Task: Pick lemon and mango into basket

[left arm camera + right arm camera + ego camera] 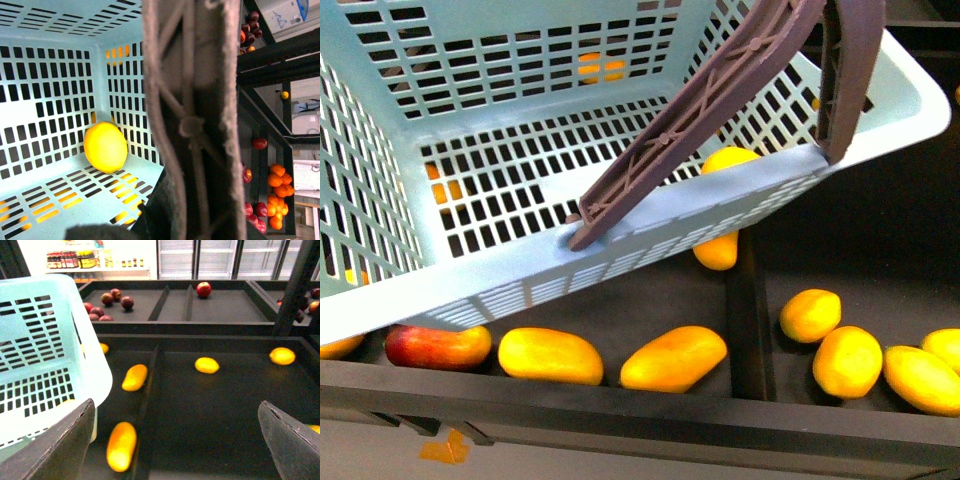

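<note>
Lemon inside the basket – on the slotted floor, close against the corner of two grid walls, seen from the left wrist. Mango not in it: on the dark floor of the display bin, just below the basket's near rim, beside another mango and, further left, a reddish elongated fruit.

Basket itself tilted, up over the bin and filling most of the front view. One maroon ribbed handle slanting up from the near rim across the mouth, the second handle upright at the right end of that rim. A yellow fruit just above the rim, more yellow just below it; one fruit or two, impossible to tell. Beyond the divider, rounder yellow fruits in the next compartment.

Left gripper only dark shapes at the edge of its own view, the handle running close past the lens – jaws pinching it or not, impossible to tell. Right gripper over the bin beside the basket, fingers spread wide, a mango on the bin floor between them.

Further back in the right wrist view: a red apple and dark red fruits in a rear bin, then a shelf of bottles, labels too small to read. Top corner of the left wrist view: a white box with blue print, unreadable.
</note>
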Available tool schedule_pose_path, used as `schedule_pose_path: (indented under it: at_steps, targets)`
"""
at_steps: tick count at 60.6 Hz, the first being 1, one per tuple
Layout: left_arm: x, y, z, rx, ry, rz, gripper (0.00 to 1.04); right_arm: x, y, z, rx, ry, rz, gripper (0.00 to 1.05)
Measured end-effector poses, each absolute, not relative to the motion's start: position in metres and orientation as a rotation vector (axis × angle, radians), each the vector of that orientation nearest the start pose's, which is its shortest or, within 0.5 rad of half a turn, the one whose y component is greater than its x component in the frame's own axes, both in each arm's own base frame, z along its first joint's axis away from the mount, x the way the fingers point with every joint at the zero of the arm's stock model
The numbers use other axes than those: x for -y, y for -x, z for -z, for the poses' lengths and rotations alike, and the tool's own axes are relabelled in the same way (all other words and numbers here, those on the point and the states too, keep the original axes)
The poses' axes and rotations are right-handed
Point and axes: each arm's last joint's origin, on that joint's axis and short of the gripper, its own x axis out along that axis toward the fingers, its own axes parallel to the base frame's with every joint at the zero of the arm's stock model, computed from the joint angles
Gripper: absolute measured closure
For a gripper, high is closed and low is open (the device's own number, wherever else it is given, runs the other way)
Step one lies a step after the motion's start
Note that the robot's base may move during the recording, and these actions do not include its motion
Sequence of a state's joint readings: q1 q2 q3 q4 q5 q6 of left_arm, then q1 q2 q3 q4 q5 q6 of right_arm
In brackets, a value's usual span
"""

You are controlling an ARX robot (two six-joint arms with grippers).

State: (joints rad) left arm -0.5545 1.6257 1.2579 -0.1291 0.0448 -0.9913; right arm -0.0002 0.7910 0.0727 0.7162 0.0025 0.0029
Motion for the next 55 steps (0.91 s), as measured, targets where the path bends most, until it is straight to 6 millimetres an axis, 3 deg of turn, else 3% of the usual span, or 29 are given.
schedule_pose_path:
  at_steps: [55]
  targets:
    - [0.1928,-0.3154,-0.2894,-0.719,0.810,0.281,1.00,0.0001,-0.1546,-0.1736,-0.008,-0.003,0.002,0.09]
